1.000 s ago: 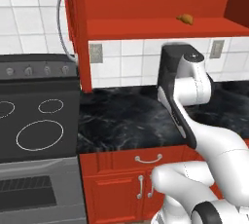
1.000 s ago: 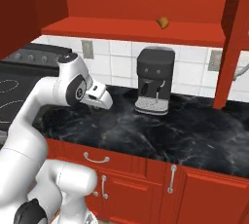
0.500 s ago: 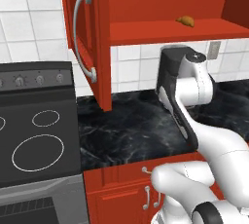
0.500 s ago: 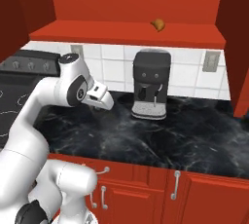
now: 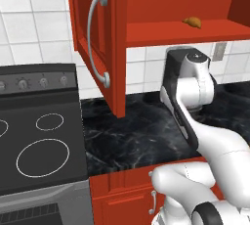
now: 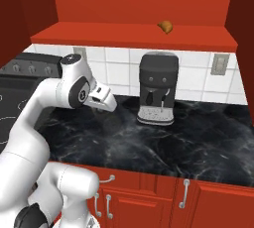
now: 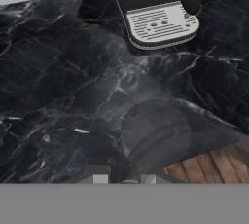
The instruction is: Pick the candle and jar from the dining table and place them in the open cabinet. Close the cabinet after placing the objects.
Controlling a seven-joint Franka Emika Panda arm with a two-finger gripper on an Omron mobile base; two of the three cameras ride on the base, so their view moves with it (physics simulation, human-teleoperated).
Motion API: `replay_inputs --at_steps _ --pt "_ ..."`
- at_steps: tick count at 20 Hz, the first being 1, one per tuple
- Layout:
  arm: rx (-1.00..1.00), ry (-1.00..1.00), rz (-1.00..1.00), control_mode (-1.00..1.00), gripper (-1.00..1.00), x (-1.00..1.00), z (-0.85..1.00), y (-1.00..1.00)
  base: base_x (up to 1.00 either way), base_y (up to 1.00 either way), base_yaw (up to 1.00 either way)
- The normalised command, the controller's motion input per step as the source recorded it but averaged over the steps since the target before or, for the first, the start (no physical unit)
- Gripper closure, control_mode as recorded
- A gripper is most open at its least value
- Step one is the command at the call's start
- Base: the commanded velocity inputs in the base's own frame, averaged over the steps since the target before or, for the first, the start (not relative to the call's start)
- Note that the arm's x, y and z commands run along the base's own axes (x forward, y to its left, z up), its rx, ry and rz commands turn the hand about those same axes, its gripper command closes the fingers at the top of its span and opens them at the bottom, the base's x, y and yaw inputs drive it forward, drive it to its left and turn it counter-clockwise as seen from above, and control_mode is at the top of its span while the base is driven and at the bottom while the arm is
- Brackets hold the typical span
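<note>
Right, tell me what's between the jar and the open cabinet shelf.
Nothing visible. The claw holds the jar low over the counter, left of the coffee machine; the cabinet above stands open. A croissant sits on its shelf, to the right, so aim left of it.

A coffee machine [image 6: 158, 94] stands on the black marble counter [image 6: 198, 138].
</note>
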Motion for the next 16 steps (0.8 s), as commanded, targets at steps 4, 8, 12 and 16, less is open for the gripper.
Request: replay_inputs --at_steps 4,8,12,16 --pt "-0.01 -0.09 0.04 -1.00 1.00 -0.01 0.22 0.02 0.00 0.00 0.00" --pt "-0.02 -0.11 0.10 -1.00 1.00 -0.11 0.35 0.01 0.00 0.00 0.00" --pt "0.00 -0.09 0.17 -1.00 1.00 -0.08 0.32 0.00 0.00 0.00 0.00" --pt "-0.02 -0.10 0.24 -1.00 1.00 -0.30 0.22 -0.02 0.00 0.00 0.00"
